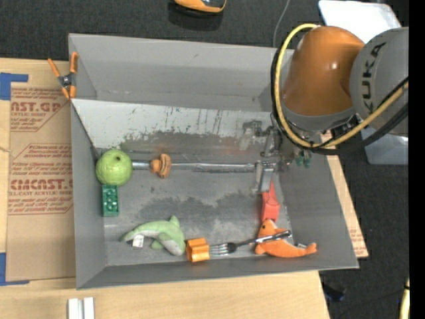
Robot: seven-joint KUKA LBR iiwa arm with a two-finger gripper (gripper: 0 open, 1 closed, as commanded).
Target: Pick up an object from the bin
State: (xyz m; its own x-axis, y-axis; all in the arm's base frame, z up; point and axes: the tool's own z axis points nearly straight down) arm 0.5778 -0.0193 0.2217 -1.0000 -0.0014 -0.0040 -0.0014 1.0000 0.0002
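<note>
Rightward in the bin, fingers hang over an orange-red toy; spread or pressed, I cannot tell.

You see the bin lit evenly from above, its far wall paler than the scuffed floor. A soft glare sits on the arm's orange cover, and a small highlight on the green apple. Shadows are faint and short, close under each thing. The table beyond is dark.
</note>
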